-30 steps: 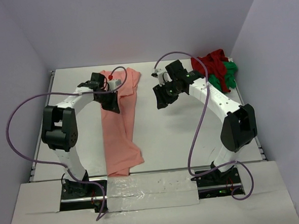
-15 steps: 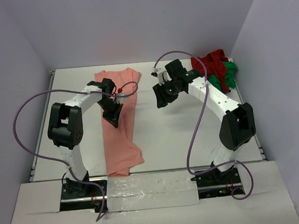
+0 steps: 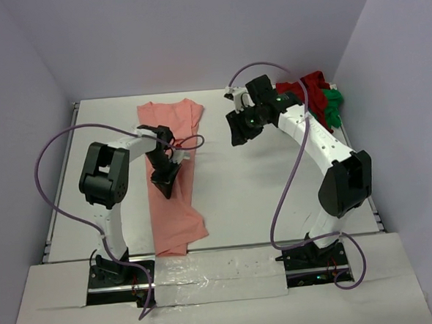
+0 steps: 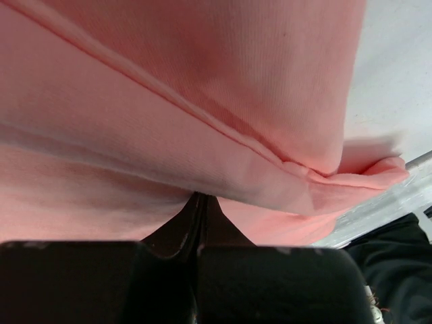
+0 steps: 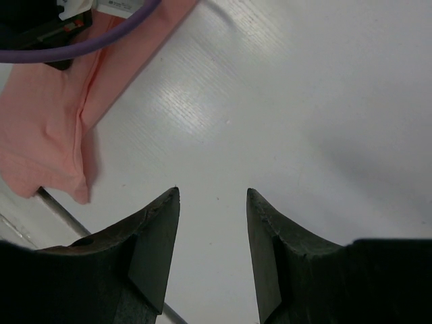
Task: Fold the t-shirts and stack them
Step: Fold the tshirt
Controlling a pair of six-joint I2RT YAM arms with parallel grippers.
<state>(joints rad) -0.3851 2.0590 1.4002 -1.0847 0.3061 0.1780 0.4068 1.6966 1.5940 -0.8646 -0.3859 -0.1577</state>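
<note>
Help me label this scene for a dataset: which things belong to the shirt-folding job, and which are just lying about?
Job:
- pink shirt, pinched in the shut left gripper
- red shirt and green shirt, heaped at the far right
- right gripper, open over bare table

Not the job:
- cables
- table

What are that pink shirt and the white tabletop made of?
The pink shirt looks like soft knit cloth, probably cotton jersey: matte, fine ribbing, stitched hem. The tabletop looks like hard white board, perhaps laminate or painted wood: faint straight grain lines, soft sheen.
</note>
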